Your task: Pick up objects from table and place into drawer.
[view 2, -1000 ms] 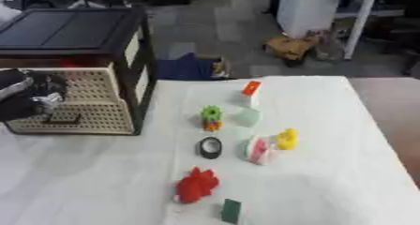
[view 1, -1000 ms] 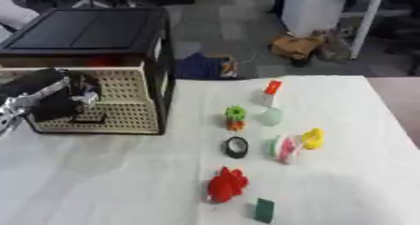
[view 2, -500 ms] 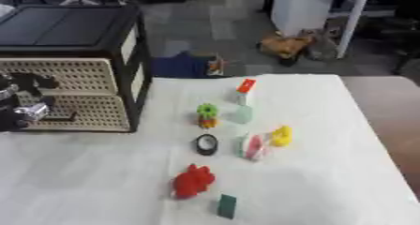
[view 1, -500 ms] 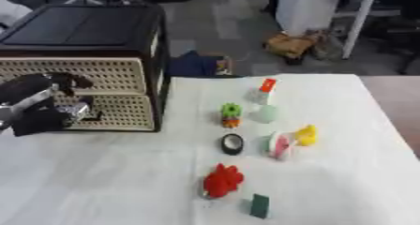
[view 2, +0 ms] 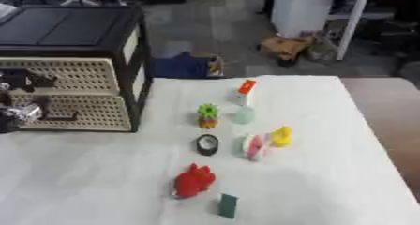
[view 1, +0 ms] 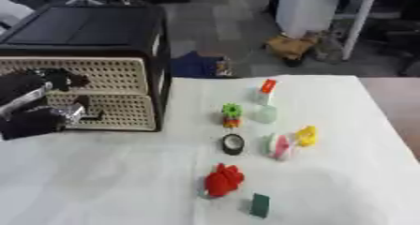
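Left eye view: your left hand [view 1: 37, 111] sits against the perforated cream drawer [view 1: 107, 111] front, fingers curled, though you cannot tell what they grip. Right eye view: a lumpy red toy [view 2: 193, 181], flat green block [view 2: 228, 205] and black ring [view 2: 206, 144] lie on the white table [view 2: 328, 182], blurred.

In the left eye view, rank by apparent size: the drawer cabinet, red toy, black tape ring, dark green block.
1. Black cabinet with beige mesh drawers
2. Red lumpy toy
3. Black tape ring and dark green flat block: look alike, and the block sits nearer the camera, so unranked.
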Tool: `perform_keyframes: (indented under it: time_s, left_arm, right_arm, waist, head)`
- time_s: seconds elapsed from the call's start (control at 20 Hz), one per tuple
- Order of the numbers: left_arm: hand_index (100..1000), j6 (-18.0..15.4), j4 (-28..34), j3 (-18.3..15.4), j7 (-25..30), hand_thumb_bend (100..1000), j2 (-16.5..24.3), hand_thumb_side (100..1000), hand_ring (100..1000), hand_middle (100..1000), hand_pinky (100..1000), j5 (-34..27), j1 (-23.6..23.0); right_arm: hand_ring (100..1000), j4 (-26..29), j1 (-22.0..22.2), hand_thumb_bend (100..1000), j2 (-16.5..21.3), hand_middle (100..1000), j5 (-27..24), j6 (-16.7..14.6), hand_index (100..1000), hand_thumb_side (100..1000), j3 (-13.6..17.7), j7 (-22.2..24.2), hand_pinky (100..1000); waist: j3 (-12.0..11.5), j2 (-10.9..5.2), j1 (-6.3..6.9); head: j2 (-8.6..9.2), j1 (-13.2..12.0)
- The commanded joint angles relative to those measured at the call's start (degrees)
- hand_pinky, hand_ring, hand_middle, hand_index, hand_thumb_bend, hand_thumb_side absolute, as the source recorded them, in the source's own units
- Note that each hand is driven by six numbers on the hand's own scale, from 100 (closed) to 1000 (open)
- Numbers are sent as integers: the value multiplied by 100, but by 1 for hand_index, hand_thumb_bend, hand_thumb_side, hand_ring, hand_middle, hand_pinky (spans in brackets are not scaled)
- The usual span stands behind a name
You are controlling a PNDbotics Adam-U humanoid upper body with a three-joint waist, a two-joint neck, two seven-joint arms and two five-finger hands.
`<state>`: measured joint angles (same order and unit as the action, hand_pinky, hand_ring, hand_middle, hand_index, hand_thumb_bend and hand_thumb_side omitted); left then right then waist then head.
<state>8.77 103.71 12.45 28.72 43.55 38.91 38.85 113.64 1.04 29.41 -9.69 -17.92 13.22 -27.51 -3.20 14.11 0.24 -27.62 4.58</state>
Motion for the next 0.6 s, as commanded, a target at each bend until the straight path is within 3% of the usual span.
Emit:
perform_keyframes:
  time_s: [0.05,0.25,0.6]
  left_arm:
    - [910,62,585,-236,-39,100,222,1000,727,785,531,0,-34]
    - [875,87,1051,-493,-390,100,165,1000,643,739,446,-200,-113]
    - [807,121,1088,-745,-1874,100,-12,1000,532,649,353,-714,-142]
  right_arm:
    - [651,95,-12,100,105,619,-24,-29,813,1000,78,-2,662]
    - [651,95,-2,100,107,619,-19,-40,812,1000,78,-10,662]
    - [652,95,1,100,115,619,-7,-68,812,1000,74,-13,662]
  waist:
    - [-13,-117,-5]
    - [-49,-136,-11]
    - [-78,-158,-23]
  head:
    - [5,30]
    - [-21,67]
    - [-63,133]
